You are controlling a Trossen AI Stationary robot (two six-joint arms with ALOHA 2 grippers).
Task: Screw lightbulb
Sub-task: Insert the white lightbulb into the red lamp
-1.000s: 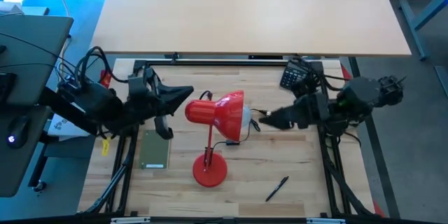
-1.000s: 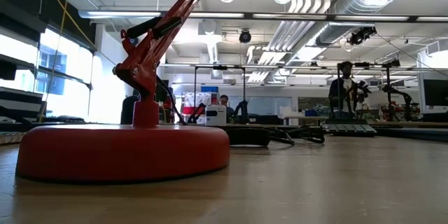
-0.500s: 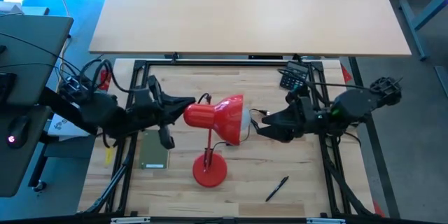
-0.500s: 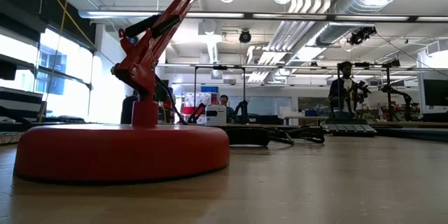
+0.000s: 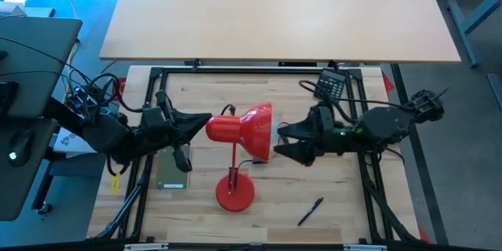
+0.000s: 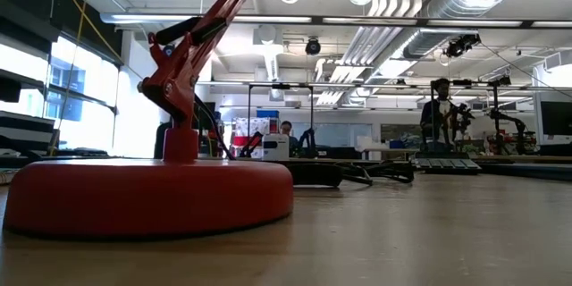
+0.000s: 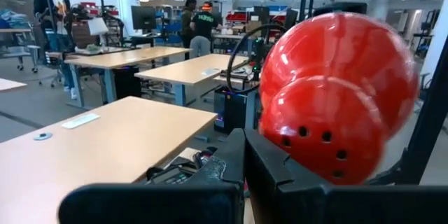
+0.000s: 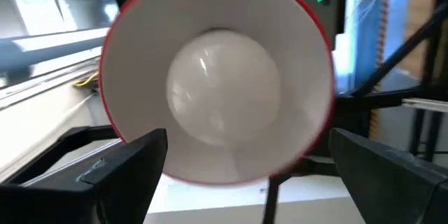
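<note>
I saw the lightbulb (image 8: 222, 87) poking out of the red lamp shade (image 5: 256, 132), my wide-open right gripper (image 5: 284, 142) at its three o'clock and shut left gripper (image 5: 205, 118) bracing behind; smooth, fragile glass, I judged, best pinched lightly around its widest part.

The lamp shade (image 7: 336, 98) looks glossy red outside and smooth white inside. The lightbulb (image 8: 222, 85) is matt white. The table (image 5: 196, 196) is pale wood.

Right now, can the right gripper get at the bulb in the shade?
Probably yes. The right gripper is open, facing the shade's mouth, with the bulb straight ahead and nothing between.
</note>
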